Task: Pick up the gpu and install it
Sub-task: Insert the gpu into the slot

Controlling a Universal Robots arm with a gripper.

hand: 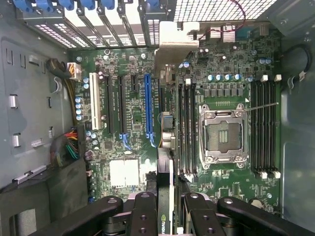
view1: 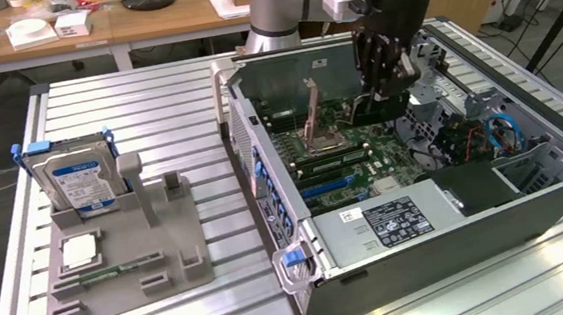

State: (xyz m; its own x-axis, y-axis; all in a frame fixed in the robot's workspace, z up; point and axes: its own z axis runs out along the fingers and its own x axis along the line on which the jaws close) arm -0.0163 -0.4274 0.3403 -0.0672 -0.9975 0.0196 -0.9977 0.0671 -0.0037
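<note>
Gripper (hand: 165,214) sits closest to the lens in the wrist view, its black fingers (hand: 142,211) partway closed and clamped on the gpu (hand: 166,169), one on each flat face; you see the card edge-on, running away from the jaws toward what looks like its silver end bracket (hand: 174,42); it hangs over the motherboard (hand: 123,73) inside the open computer case (view1: 259,152), just beside the long blue slot (hand: 148,105), and not seated in any slot as far as you can tell; the exterior view has it upright above the board.

Handling, as a judgement: light, stiff, fragile (bare components, thin board), with faces likely a bit slippery; you'd want the hold on the flat faces near the middle, clear of the contact edge; that looks like what you have.

Writing: green logo (hand: 162,223) on the card's edge reads like "nVIDIA", partly cut off; hard drive (view1: 75,179) in the grey holder (view1: 122,257) has a blue-white label, text unreadable; power supply label (view1: 397,220) is unreadable too.
</note>
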